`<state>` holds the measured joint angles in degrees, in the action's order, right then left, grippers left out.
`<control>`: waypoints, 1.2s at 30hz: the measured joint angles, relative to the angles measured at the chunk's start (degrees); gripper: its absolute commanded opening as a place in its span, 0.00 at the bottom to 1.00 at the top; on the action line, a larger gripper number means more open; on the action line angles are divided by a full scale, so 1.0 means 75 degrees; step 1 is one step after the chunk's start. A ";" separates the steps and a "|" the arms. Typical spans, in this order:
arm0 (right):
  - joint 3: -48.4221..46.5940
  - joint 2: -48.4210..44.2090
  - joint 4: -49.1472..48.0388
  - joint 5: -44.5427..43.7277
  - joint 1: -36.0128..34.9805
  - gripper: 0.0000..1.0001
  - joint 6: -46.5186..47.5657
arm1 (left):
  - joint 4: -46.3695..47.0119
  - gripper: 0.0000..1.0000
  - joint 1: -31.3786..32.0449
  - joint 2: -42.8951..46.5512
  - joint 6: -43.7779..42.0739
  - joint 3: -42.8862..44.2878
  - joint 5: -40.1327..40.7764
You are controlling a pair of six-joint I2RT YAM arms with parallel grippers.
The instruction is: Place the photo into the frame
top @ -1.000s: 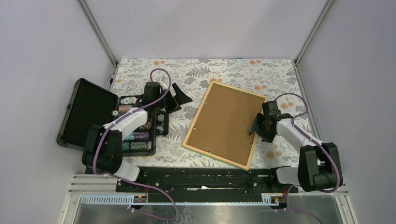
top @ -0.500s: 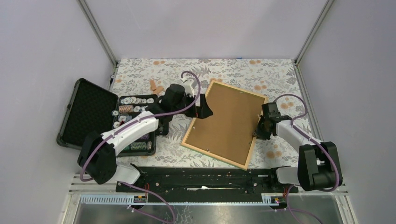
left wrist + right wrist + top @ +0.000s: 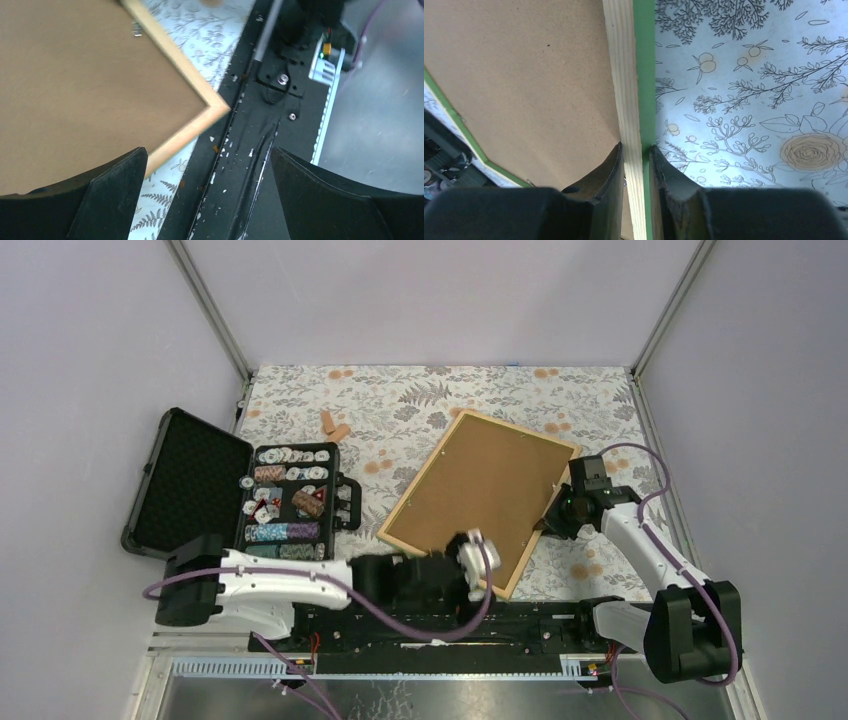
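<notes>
Frame (image 3: 520, 431) lies face down and askew on the floral tablecloth (image 3: 400, 400), its brown backing board (image 3: 480, 495) up and a green strip showing along its rim. Right gripper (image 3: 636, 150) pinches the frame's right-hand wooden edge, jaws nearly closed on it. Left gripper (image 3: 207, 150) hovers at the frame's near corner, jaws spread wide, holding nothing. Open poker chip case (image 3: 290, 505) sits left of the frame.

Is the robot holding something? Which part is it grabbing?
Yes. The right gripper pinches the frame by its thin wooden edge, with one finger on each side of it. The left gripper is open and holds nothing.
</notes>
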<state>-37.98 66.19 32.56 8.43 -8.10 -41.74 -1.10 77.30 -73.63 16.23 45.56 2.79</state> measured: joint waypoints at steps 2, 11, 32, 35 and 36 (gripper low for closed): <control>-0.0356 0.0003 0.0297 -0.0003 0.0000 0.00 0.0015 | 0.0385 0.99 0.1139 -0.0061 -0.0758 -0.0172 0.1139; -0.0912 -0.0070 0.0781 0.0000 0.0000 0.00 0.0032 | 0.2285 0.99 0.3293 -0.2573 -0.4240 -0.0321 0.5893; -0.1084 -0.0778 0.0997 -0.0341 0.0003 0.80 0.0070 | 0.3719 0.99 0.2474 -0.4089 -0.6277 0.0545 0.7723; -0.1055 -0.0656 0.0868 -0.0458 0.0009 0.88 0.0399 | 0.2422 0.99 0.2398 -0.2970 -0.4899 0.0562 0.6953; -0.1040 -0.0527 0.0793 -0.0414 0.0009 0.91 0.0507 | 0.2148 0.99 0.2375 -0.2597 -0.4540 0.0562 0.6723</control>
<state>-45.78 62.24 38.50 5.32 -8.03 -37.93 15.00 95.11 -93.10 -17.82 49.78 53.21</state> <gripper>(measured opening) 0.822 0.987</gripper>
